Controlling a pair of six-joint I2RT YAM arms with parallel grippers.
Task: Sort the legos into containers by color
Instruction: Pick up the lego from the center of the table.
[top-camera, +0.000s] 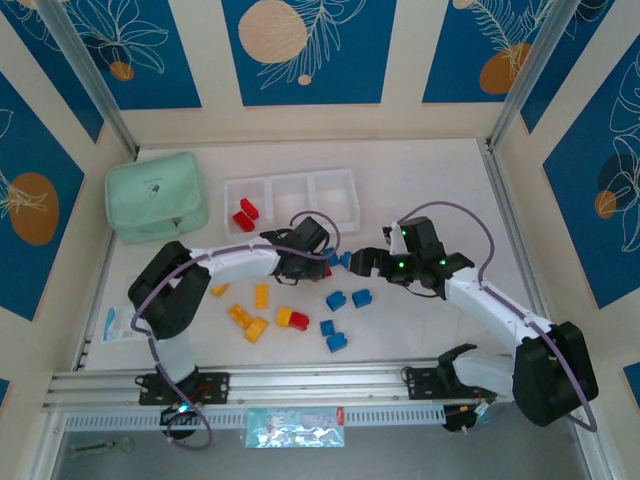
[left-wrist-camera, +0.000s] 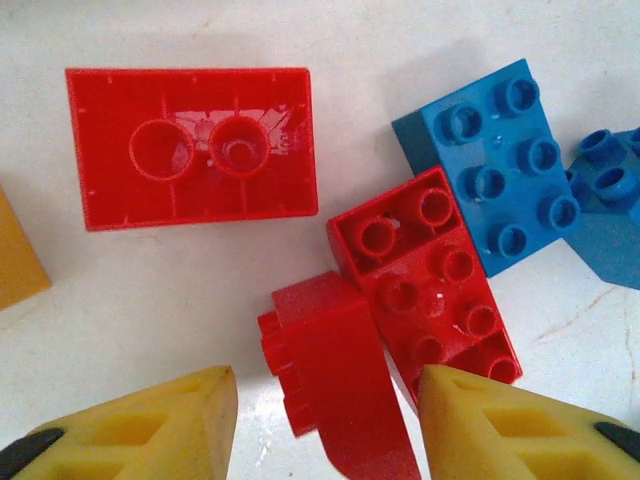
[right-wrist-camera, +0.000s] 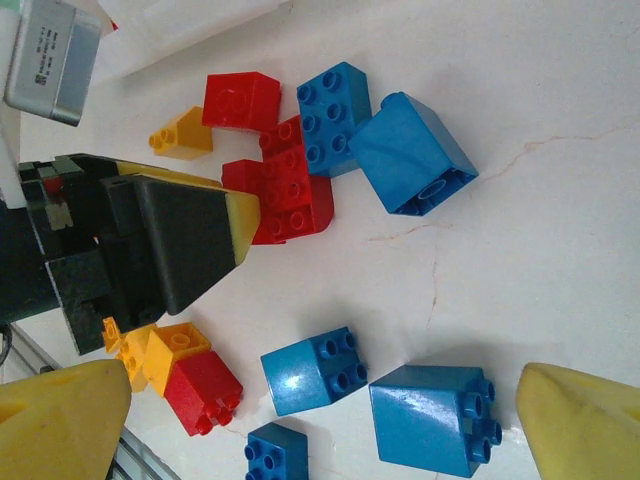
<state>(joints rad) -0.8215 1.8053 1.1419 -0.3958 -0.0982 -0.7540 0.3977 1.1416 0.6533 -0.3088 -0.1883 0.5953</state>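
Observation:
My left gripper (left-wrist-camera: 328, 385) is open low over the table, its yellow fingertips (left-wrist-camera: 190, 410) either side of a curved red lego (left-wrist-camera: 335, 380) with a gap on the left. Beside it lie a red studded brick (left-wrist-camera: 430, 285), a flat red one turned upside down (left-wrist-camera: 190, 148) and a blue brick (left-wrist-camera: 495, 165). From above, the left gripper (top-camera: 318, 262) faces my right gripper (top-camera: 362, 262), which stands wide open. Two blue legos (right-wrist-camera: 315, 370) (right-wrist-camera: 430, 415) lie on the table below its fingers, untouched. The white tray (top-camera: 290, 178) holds two red legos (top-camera: 245, 215) in its left compartment.
A mint green pouch (top-camera: 157, 195) lies left of the tray. Loose yellow legos (top-camera: 240, 315), a yellow-and-red pair (top-camera: 292, 319) and blue legos (top-camera: 336, 300) (top-camera: 337, 342) are scattered near the arms. A small packet (top-camera: 125, 325) lies at the left edge.

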